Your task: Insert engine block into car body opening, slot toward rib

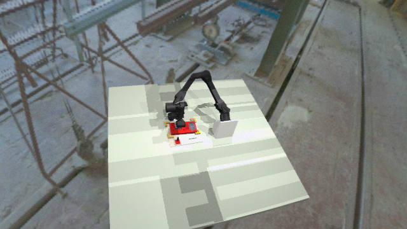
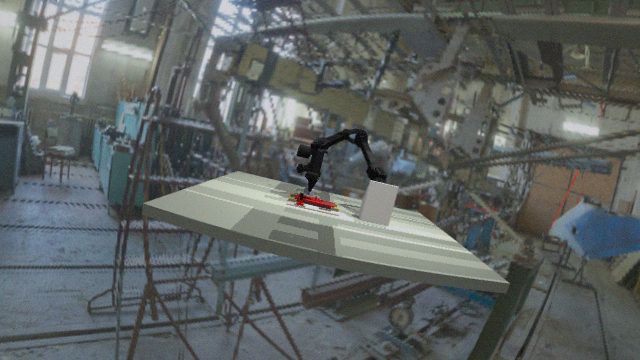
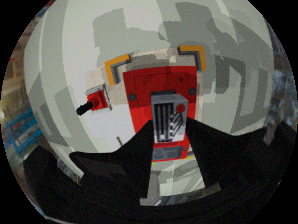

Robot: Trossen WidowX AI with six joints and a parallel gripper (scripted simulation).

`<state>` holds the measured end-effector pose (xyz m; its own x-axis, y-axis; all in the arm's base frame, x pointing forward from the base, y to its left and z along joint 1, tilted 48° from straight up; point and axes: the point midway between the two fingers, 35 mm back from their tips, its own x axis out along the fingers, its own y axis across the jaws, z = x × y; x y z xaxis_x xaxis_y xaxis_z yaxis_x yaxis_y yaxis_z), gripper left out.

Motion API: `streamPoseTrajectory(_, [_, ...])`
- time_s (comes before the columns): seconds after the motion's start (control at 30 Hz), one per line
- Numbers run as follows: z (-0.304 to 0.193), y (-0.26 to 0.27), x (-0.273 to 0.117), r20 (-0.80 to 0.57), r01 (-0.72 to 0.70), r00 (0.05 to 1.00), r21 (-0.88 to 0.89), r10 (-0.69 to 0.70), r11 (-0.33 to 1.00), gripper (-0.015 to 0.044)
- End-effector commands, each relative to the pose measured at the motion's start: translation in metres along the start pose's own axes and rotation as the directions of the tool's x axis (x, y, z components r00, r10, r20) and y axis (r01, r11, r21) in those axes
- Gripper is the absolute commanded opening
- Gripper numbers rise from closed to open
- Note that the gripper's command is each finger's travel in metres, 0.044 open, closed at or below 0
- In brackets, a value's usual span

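The red car body [image 1: 173, 130] [image 2: 324, 202] [image 3: 160, 77] lies flat between yellow corner brackets. My gripper [image 1: 180, 126] [image 2: 309, 193] [image 3: 168, 121] points down over the middle of the body and is shut on the grey engine block [image 3: 169, 112]. In the wrist view the block's dark slots and a round red spot face the camera. A dark strip of the opening shows at the block's far edge, and the block covers the rest. How deep the block sits and the rib are hidden.
A red part [image 1: 177, 142] [image 3: 98, 100] with a black handle stands on the pale board beside the body. Yellow brackets [image 1: 170, 136] [image 3: 116, 66] sit at the body's corners. A light grey upright block [image 1: 225, 129] [image 2: 379, 202] stands in front of the arm's base.
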<state>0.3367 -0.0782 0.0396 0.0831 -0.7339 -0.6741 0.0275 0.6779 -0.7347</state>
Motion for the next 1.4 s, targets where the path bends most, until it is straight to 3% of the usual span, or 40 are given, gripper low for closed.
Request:
streamPoseTrajectory(0.0, [-0.0015,0.0004,0.0017,-0.003,0.004,1.0,-0.004,-0.004,1.0,0.0159])
streamPoseTrajectory(1.37, [-0.0014,0.0003,0.01,-0.003,0.004,1.0,-0.023,-0.004,1.0,0.0159])
